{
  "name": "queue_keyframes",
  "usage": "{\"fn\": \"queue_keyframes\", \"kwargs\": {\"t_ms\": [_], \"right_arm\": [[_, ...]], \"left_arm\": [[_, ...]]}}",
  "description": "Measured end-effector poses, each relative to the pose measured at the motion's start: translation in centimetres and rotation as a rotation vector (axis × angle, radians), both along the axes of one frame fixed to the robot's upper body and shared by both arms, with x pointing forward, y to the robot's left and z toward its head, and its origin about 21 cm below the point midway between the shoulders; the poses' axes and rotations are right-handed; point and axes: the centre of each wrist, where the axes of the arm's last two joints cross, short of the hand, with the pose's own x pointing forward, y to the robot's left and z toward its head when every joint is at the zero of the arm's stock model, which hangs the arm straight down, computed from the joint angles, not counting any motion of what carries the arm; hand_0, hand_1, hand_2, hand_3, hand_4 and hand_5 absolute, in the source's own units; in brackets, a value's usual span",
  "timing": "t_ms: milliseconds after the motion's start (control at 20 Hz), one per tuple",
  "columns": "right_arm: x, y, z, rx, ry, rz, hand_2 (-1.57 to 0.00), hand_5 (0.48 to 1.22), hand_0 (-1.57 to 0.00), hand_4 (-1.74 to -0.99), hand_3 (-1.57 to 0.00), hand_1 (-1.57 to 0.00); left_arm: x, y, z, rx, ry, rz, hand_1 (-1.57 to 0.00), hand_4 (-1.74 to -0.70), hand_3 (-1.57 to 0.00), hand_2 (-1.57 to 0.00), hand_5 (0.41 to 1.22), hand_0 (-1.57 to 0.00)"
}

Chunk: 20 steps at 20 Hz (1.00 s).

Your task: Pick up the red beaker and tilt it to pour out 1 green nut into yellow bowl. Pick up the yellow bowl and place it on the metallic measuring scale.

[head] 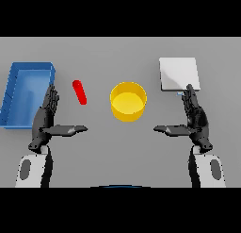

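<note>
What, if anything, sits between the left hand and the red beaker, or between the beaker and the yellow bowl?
Nothing visible. Bare grey table lies between the left hand and the red beaker, which sits just ahead and inward of its fingertips. The stretch from the beaker to the yellow bowl is likewise bare; the blue bin stands off to the outer side.

Red beaker (79, 92), yellow bowl (128, 101), scale (179, 73), blue bin (27, 94)

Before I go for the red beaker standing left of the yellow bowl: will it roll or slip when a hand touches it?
The red beaker looks slim and rounded and appears to stand upright, so a sideways nudge would probably tip it over. Being so narrow, it may slip from a loose grasp. The left hand, open beside it, is nearest.
</note>
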Motion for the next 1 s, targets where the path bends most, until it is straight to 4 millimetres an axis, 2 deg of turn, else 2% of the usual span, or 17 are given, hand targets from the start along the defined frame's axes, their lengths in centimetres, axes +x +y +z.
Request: {"fn": "queue_keyframes", "kwargs": {"t_ms": [300, 400, 450, 550, 700, 800, 1000], "right_arm": [[-0.1, 0.3, 0.1, 0.0, -0.013, 0.002, 0.0, 0.578, 0.0, -1.071, 0.0, 0.0], [-0.9, -0.1, 1.1, -0.237, -0.143, 0.019, 0.0, 0.576, 0.0, -1.066, 0.0, 0.0], [-1.5, 0.7, 0.9, -0.289, -0.161, 0.033, 0.0, 0.577, 0.0, -1.064, 0.0, 0.0], [-2.0, 1.1, 1.0, -0.337, -0.148, 0.035, 0.0, 0.585, 0.0, -1.084, 0.0, 0.0], [-1.9, 1.0, 1.4, -0.319, -0.141, 0.052, 0.0, 0.607, 0.0, -1.131, 0.0, 0.0], [-2.0, 0.7, 1.4, -0.308, -0.151, 0.058, 0.0, 0.624, 0.0, -1.163, 0.0, 0.0], [-2.0, 1.0, 1.6, -0.26, -0.157, 0.088, 0.0, 0.627, 0.0, -1.209, 0.0, 0.0]], "left_arm": [[-1.1, -0.5, -0.3, 0.002, -0.006, -0.009, 0.0, -1.14, 0.0, 0.0, 0.66, 0.0], [-3.2, -0.3, 0.9, 0.129, -0.085, -0.067, 0.0, -1.14, 0.0, 0.0, 0.66, 0.0], [-3.9, -0.5, 1.3, 0.157, -0.083, -0.083, 0.0, -1.14, 0.0, 0.0, 0.662, 0.0], [-4.6, -0.5, 2.2, 0.187, -0.074, -0.087, 0.0, -1.14, 0.0, 0.0, 0.657, 0.0], [-4.2, -0.8, 2.7, 0.206, -0.009, -0.099, 0.0, -1.14, 0.0, 0.0, 0.65, 0.0], [-3.7, -0.9, 2.1, 0.203, 0.011, -0.117, 0.0, -1.14, 0.0, 0.0, 0.648, 0.0], [-0.8, -1.1, 1.3, 0.208, 0.072, -0.114, 0.0, -1.17, 0.0, 0.0, 0.648, 0.0]]}}
